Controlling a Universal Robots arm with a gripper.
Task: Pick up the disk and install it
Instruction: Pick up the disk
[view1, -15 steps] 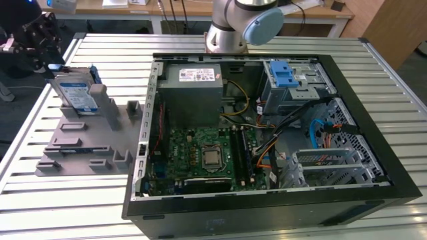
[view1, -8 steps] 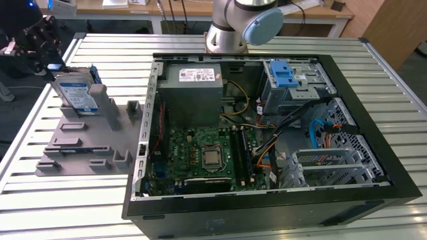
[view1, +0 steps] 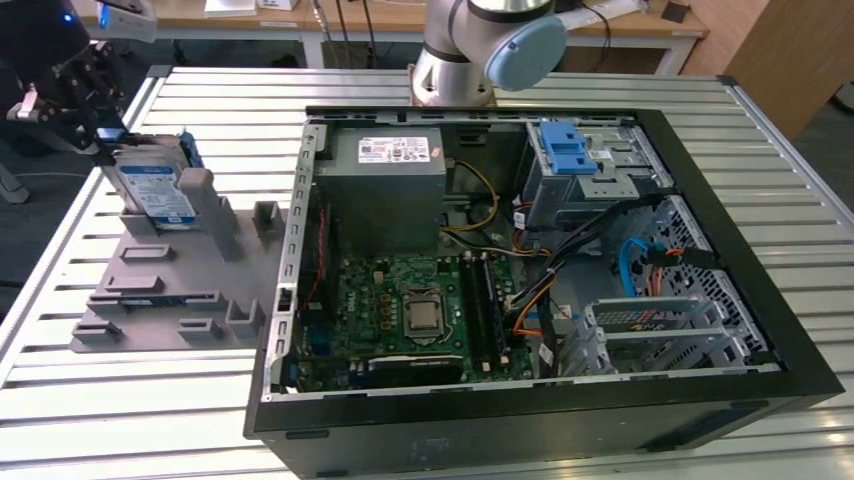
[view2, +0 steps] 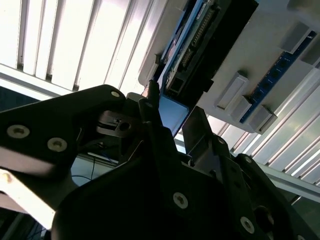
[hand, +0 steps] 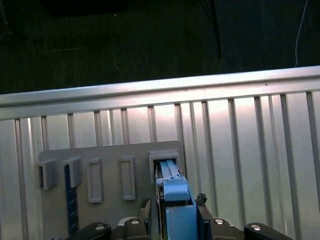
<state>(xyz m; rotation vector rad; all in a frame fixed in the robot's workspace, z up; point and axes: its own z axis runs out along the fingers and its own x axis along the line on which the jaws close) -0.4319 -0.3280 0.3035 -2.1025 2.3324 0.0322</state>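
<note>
Hand (view1: 102, 132) of the robot arm hangs at the exterior view's left, set around the top edge of the disk (view1: 154, 190), which stands upright in a slot of the grey tray (view1: 160, 300) on the slatted table (view1: 80, 400). Whether the hand is clenched on the disk or released cannot be told. Just beside the tray, toward the exterior view's right, an open computer case (view1: 534, 430) lies with its motherboard (view1: 400, 310) exposed and a blue drive bay (view1: 571, 150) near its far wall.
</note>
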